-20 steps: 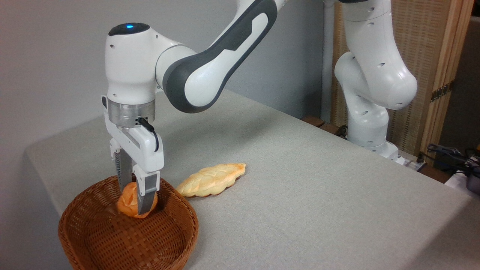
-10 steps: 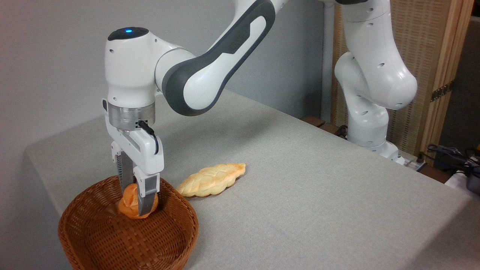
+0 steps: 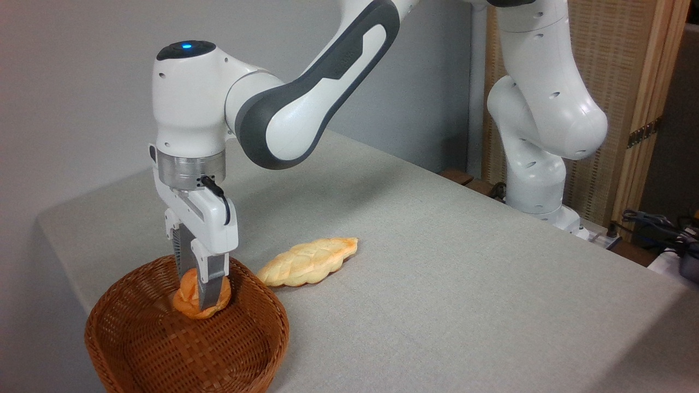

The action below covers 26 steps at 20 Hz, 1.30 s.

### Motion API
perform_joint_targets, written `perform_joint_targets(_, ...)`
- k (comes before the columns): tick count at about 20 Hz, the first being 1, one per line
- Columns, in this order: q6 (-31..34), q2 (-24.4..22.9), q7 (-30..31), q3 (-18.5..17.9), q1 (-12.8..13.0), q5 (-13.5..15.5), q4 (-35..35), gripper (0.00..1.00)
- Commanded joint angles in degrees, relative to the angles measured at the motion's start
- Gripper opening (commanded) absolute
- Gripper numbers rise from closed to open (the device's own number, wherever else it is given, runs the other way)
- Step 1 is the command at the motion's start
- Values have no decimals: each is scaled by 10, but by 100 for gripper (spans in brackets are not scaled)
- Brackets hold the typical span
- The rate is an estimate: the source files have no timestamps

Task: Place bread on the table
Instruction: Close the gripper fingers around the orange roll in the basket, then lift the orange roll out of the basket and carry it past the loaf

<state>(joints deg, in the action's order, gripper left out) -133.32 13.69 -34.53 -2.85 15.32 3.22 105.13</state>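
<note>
Above the wicker basket (image 3: 185,344) at the near left corner of the surface (image 3: 437,284), we see the white robot arm (image 3: 284,109) reaching down, its gripper (image 3: 199,295) pointing straight downward with both fingers closing on the bread (image 3: 188,297). The small orange-golden roll sits between the grey fingers (image 3: 210,286), one in front of it and one behind, inside the basket's rim and toward its far wall; we cannot tell whether its underside touches the woven floor or hangs just clear of it. Just beside the basket, to the right, a long pale braided loaf (image 3: 308,262) lies flat on the grey cloth-textured top, its near tip close to the basket's edge. The arm's base (image 3: 538,191) stands at the far right edge of the surface, in front of a wooden-framed woven screen (image 3: 617,109). A blue light glows on the joint above the wrist.
</note>
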Motion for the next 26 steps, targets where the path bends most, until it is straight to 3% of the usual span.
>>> perform_joint_targets(1, 7, 2, 3, 1, -2, 9, -3, 29)
perform_joint_targets(12, 8, -13, 4, -6, -3, 8, -8, 30)
perform_joint_targets(20, 67, -84, 2, -35, -6, 9, 1, 31)
perform_joint_targets(26, 89, -168, -11, -60, -6, 8, 78, 33)
